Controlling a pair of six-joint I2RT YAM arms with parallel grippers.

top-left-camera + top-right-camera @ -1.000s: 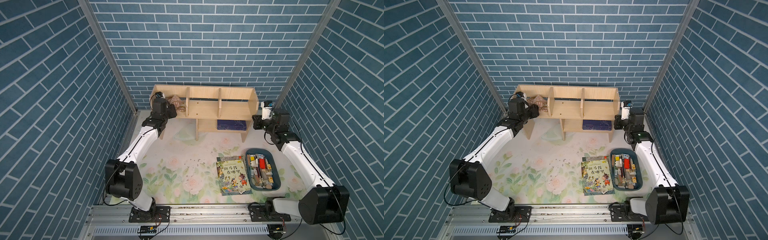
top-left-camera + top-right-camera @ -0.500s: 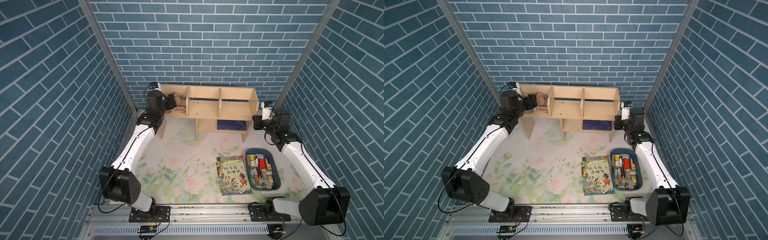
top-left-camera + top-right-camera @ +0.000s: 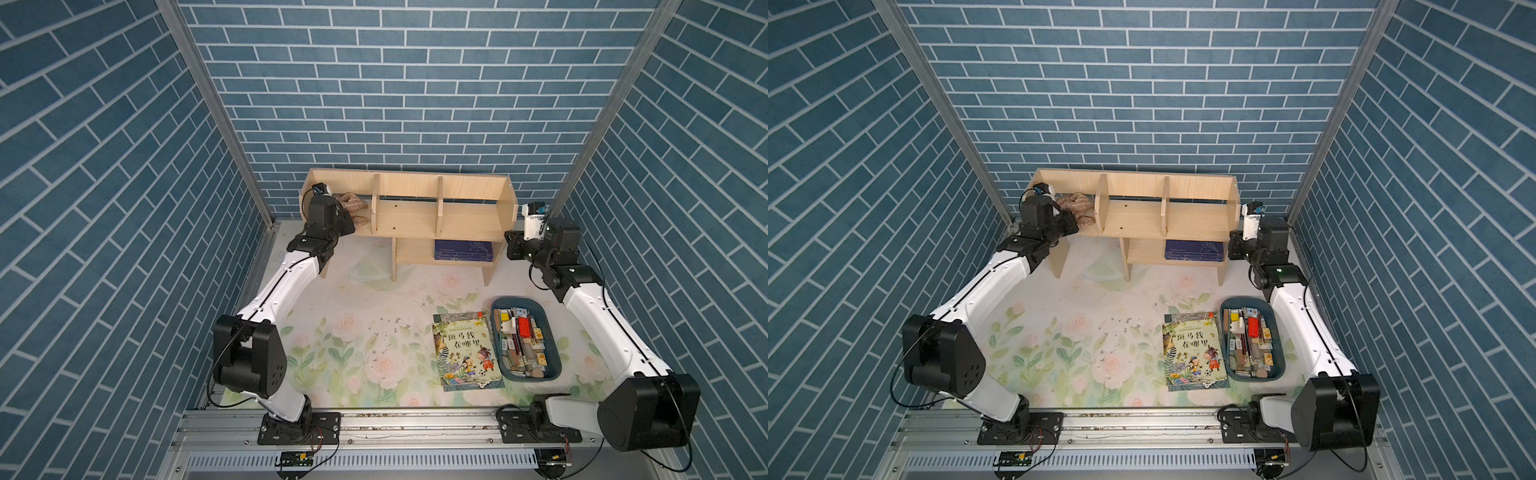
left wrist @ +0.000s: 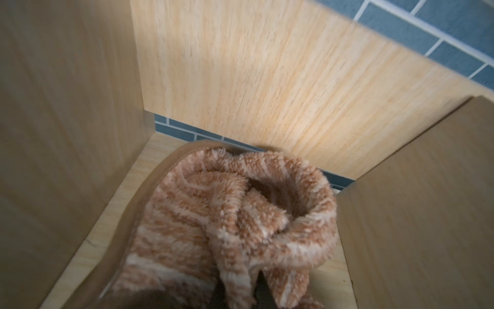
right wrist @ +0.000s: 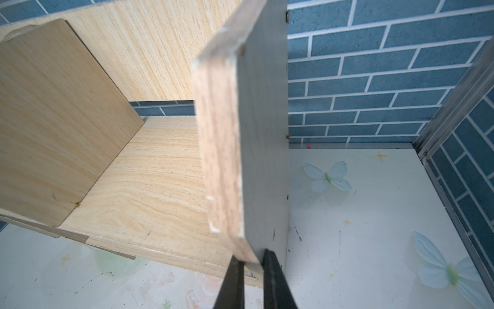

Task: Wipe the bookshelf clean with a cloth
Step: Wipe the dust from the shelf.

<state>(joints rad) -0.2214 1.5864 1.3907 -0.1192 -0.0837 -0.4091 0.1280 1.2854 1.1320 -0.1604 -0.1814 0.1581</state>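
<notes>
The pale-wood bookshelf (image 3: 409,216) (image 3: 1133,216) stands against the back wall. The tan-and-cream striped cloth (image 3: 352,203) (image 3: 1076,203) lies bunched in the leftmost compartment of its upper tier. My left gripper (image 3: 348,219) (image 3: 1072,221) reaches into that compartment. In the left wrist view the cloth (image 4: 235,214) fills the foreground, and the left gripper (image 4: 238,293) is shut on a hanging fold of it. My right gripper (image 3: 510,246) (image 3: 1233,246) (image 5: 252,267) is shut on the lower front corner of the shelf's right end panel (image 5: 222,133).
A dark blue book (image 3: 463,250) lies on the lower shelf. A colourful picture book (image 3: 465,353) lies on the floral mat beside a blue tray (image 3: 555,353) full of small items. Dark crumbs (image 3: 390,332) speckle the mat. Brick walls close in on three sides.
The left arm swung left and up, then came back down to the shelf's left compartment. Its jaws, open before, have shut on the cloth. The right arm has not moved.
</notes>
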